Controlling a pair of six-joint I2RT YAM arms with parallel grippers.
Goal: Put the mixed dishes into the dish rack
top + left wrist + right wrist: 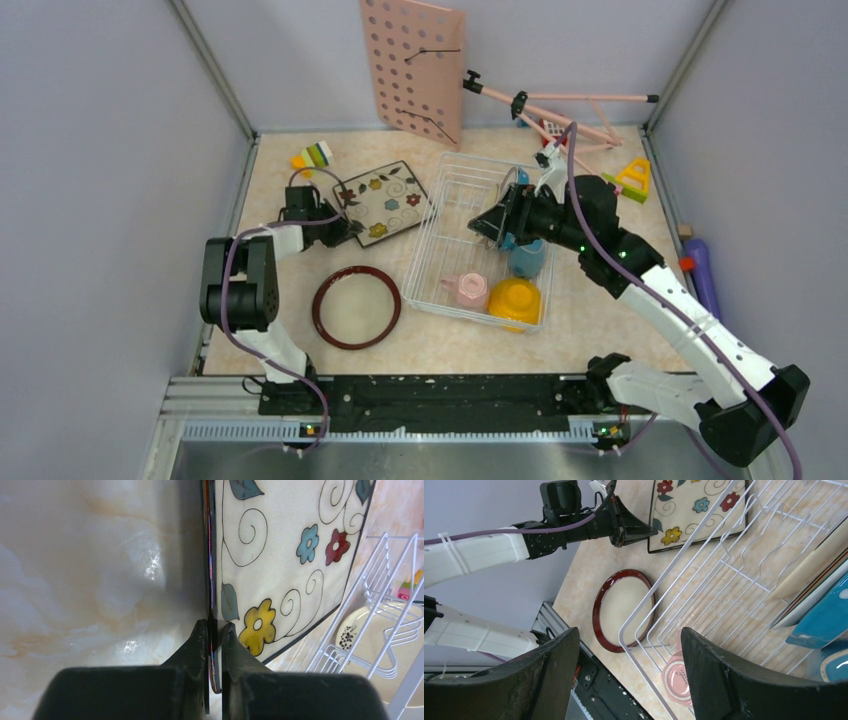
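On the counter (440, 345) the dish rack (455, 215) sits just right of the square floral plate (382, 203), whose far corner nearly meets the rack's left wall. My left pincer (214, 625) is clamped narrow on the plate's near rim; my right pincer (629, 640) hangs wide and empty above the rack.

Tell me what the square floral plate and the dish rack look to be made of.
The square floral plate: probably glazed ceramic or glass; glossy printed face, thin dark rim glinting where the left pincer clamps it. The dish rack: seemingly white-coated metal wire; thin, smooth bent rods.
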